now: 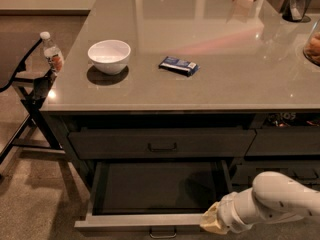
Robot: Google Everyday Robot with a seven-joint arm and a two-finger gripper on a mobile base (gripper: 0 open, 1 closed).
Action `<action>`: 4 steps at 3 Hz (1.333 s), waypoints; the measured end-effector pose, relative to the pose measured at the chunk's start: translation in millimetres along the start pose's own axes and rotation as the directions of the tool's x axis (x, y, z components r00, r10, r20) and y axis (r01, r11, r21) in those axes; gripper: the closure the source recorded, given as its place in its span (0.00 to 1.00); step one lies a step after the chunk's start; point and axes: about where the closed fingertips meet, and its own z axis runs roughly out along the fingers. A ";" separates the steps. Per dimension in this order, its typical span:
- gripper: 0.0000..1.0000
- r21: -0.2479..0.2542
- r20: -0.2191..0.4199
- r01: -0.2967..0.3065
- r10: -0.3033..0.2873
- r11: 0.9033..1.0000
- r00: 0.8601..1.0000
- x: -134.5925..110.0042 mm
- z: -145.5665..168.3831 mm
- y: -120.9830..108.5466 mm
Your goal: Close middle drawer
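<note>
The middle drawer is pulled far out below the counter. Its dark inner box looks empty. Its pale silvery top edge runs along the front, with the small dark handle just below at the frame's bottom. My white arm reaches in from the right. My gripper is at the right end of the drawer's front edge, touching or just at it. The closed top drawer sits above.
On the grey countertop stand a white bowl and a dark blue packet. A water bottle rests on a black folding chair at the left. Narrower drawer fronts lie to the right.
</note>
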 end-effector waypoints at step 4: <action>1.00 0.106 0.015 -0.085 0.084 0.991 0.996 71.3 75.9 -6.4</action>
